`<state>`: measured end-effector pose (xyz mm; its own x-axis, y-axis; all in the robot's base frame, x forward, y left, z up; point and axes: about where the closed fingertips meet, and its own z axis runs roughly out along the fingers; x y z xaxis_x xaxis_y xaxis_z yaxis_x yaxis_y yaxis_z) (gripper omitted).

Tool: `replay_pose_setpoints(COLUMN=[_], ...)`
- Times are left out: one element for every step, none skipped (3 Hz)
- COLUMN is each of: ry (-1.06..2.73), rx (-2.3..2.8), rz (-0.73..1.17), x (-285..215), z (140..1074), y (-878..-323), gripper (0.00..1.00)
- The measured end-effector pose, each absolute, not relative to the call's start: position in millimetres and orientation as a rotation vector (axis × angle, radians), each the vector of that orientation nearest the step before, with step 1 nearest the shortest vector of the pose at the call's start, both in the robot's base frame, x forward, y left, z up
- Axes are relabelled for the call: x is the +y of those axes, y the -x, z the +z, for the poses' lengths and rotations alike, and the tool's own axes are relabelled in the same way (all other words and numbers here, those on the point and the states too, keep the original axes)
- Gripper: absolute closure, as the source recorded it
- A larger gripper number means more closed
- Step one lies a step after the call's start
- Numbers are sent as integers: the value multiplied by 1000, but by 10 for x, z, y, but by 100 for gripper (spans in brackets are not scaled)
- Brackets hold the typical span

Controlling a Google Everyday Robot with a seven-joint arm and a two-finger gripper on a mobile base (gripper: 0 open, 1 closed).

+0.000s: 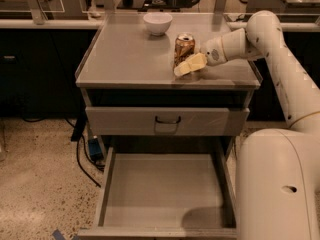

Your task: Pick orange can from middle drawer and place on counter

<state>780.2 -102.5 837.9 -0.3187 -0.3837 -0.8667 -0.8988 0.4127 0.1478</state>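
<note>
Grey counter carries the upright can. The gripper is against its lower right side; it is open, not clamping. Bowl stands behind. Below, the drawer is pulled open, floor showing.

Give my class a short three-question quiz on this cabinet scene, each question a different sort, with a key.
1. True or false: the wide, deep grey metal middle drawer is pulled open and bare.
2. Where is the robot's pincer? A) inside the drawer B) at the shiny copper-orange metal can, over the flat matte grey counter C) out of view
3. Fill in: the can stands ____ on the counter.
Key: 1 true; 2 B; 3 upright.
</note>
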Motion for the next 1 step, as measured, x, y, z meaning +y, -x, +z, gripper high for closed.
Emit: replay_pose_setpoints(ry=[1095], rx=[1886], rz=[832], x=[-1025], z=[8379], y=[-7802], gripper=[0])
